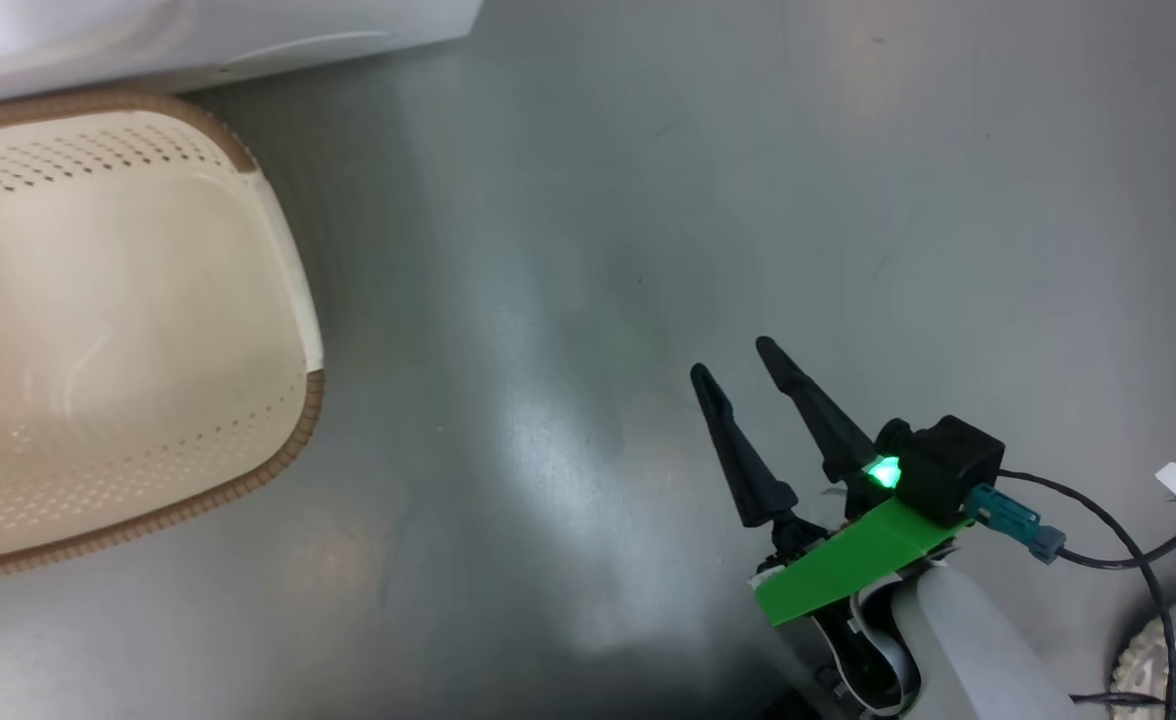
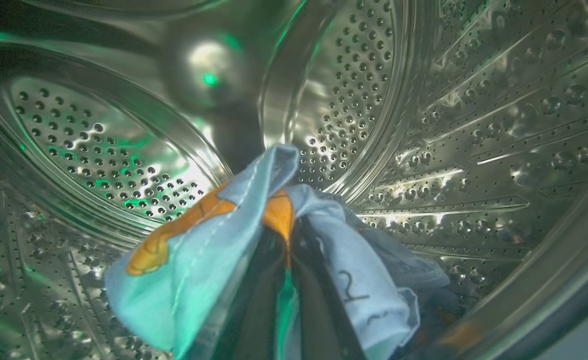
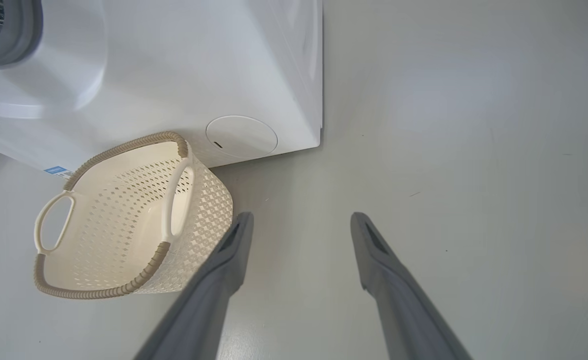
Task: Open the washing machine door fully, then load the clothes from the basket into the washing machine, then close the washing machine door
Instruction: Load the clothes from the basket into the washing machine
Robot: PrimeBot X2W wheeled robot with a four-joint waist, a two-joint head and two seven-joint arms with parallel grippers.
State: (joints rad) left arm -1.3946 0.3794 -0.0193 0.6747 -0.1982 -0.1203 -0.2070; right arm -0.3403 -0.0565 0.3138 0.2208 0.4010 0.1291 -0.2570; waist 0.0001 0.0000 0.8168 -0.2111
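The left claw [image 2: 288, 245] is shut tight on the clothes [image 2: 184, 280]. Its two dark fingers [image 2: 319, 300] come up close together. A light-blue cloth with orange shapes is pinched between them and hangs down on both sides. The claw and the cloth are inside the washing machine [image 3: 174, 75], in the shiny steel drum [image 2: 449, 125] that is full of little holes. More blue cloth [image 2: 419, 285] lies low in the drum, just beside the claw. A green glow shines on the steel.

The right claw [image 1: 731, 360] [image 3: 301, 220] is wide open with nothing between its fingers. It hangs over the grey floor [image 1: 648, 200], and a small green light [image 1: 885, 472] glows on its wrist.

The basket [image 1: 298, 420] [image 3: 124, 145] stands on the floor to the left of the right claw, near its left finger in the right wrist view. Its cream bottom shows, and so do its brown rim and two loop handles. The far side of the basket sits right at the low front edge of the white washing machine; I cannot tell if they touch. A round cap [image 3: 241, 137] sits near the machine's bottom corner, just past the basket. A little blue sticker [image 3: 55, 170] is by the basket's other end. A bit of the grey ring [image 3: 24, 35] shows in the top left corner of the right wrist view
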